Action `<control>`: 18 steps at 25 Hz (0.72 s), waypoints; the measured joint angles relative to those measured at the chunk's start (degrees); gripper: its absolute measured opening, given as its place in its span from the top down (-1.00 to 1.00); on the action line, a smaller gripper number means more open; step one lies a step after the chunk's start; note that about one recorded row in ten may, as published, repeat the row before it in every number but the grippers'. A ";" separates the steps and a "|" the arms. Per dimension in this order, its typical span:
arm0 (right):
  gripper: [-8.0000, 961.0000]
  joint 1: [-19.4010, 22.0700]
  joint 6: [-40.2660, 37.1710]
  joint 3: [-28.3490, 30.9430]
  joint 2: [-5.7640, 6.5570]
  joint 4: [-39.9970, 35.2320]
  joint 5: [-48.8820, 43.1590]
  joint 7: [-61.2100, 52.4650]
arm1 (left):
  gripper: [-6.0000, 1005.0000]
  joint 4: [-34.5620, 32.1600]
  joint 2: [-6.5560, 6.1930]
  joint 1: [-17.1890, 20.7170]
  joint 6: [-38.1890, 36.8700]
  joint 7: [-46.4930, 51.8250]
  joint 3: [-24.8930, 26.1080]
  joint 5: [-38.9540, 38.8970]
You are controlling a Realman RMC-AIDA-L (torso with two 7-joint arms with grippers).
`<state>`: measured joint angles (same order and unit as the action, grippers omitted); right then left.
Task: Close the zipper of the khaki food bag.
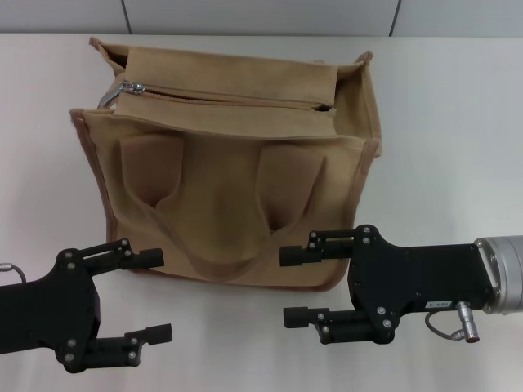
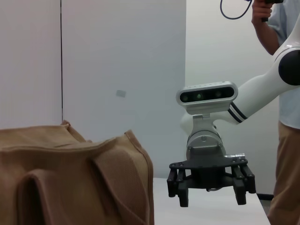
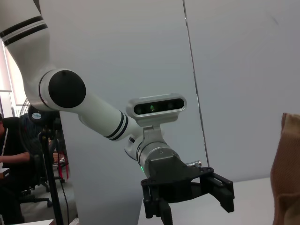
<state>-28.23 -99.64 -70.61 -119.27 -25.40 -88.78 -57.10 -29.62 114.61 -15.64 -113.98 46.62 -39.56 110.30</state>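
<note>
Your left gripper [image 1: 155, 296] has its jaws spread wide and holds nothing, low in front of the bag's left corner. Your right gripper [image 1: 288, 286] is only partly open and empty, near the bag's front edge. The khaki bag [image 1: 237, 188] stands on the white table [image 1: 458, 163] beyond both. Its zipper [image 1: 229, 96] runs across the top, slider [image 1: 135, 86] at the left end.

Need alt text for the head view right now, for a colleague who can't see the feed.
A khaki food bag stands on a white table, its zipper running across the top with the silver slider at the robot's left end. Both grippers hang open in front of the bag, touching nothing: the left gripper low at left, the right gripper at right.
</note>
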 joint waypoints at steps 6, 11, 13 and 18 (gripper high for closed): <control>-0.33 0.04 0.97 -0.11 0.00 -0.05 0.00 0.03 | -0.55 -0.07 0.18 0.03 0.21 0.04 0.01 0.10; -0.32 0.08 1.73 -0.14 0.00 0.04 0.00 0.06 | -0.54 -0.09 0.28 0.12 0.60 0.05 0.02 0.15; -0.32 0.09 1.74 -0.14 0.00 0.04 0.00 0.06 | -0.53 -0.09 0.31 0.07 0.64 0.05 0.01 0.17; -0.31 0.11 1.75 -0.14 0.00 0.03 0.00 0.07 | -0.52 -0.09 0.49 -0.02 0.69 0.03 0.01 0.18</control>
<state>-28.12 -97.89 -70.75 -119.26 -25.37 -88.78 -57.03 -29.71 115.10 -15.66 -113.29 46.65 -39.55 110.48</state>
